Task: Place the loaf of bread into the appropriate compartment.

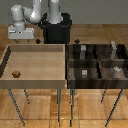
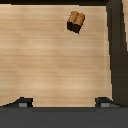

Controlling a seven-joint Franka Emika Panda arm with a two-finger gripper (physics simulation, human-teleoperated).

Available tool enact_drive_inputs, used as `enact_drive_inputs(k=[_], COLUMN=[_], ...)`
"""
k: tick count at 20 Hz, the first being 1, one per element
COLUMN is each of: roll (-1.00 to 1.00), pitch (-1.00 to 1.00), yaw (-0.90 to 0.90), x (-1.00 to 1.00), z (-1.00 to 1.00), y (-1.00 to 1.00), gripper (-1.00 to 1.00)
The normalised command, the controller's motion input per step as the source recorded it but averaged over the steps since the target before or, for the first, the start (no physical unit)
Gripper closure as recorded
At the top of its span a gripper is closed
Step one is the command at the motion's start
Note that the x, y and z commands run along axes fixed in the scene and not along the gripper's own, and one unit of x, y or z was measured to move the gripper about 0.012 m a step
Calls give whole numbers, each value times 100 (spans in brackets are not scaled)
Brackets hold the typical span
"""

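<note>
The loaf of bread is a tiny golden-brown lump on the floor of the light wooden tray, near its edge at the exterior view's left. In the wrist view the loaf lies on the tray floor, apart from the gripper and ahead of it. My gripper hangs above the tray's far edge, well above the loaf. It is open and empty. Its two fingertips show wide apart in the wrist view, with the gripper over bare wood.
A dark wooden box with several compartments stands at the exterior view's right of the tray. Small grey cubes sit in some compartments. The robot's black base is behind the tray. The tray's dark wall runs along one side.
</note>
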Motion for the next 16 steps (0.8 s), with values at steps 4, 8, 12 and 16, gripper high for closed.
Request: enact_drive_inputs(k=[4, 8, 12, 16], roll=[0, 0, 0, 0], pitch=[0, 0, 0, 0], yaw=[0, 0, 0, 0], x=[100, 100, 50, 0], z=[0, 0, 0, 0], y=[0, 0, -38, -50], gripper=[-100, -100, -100, -100])
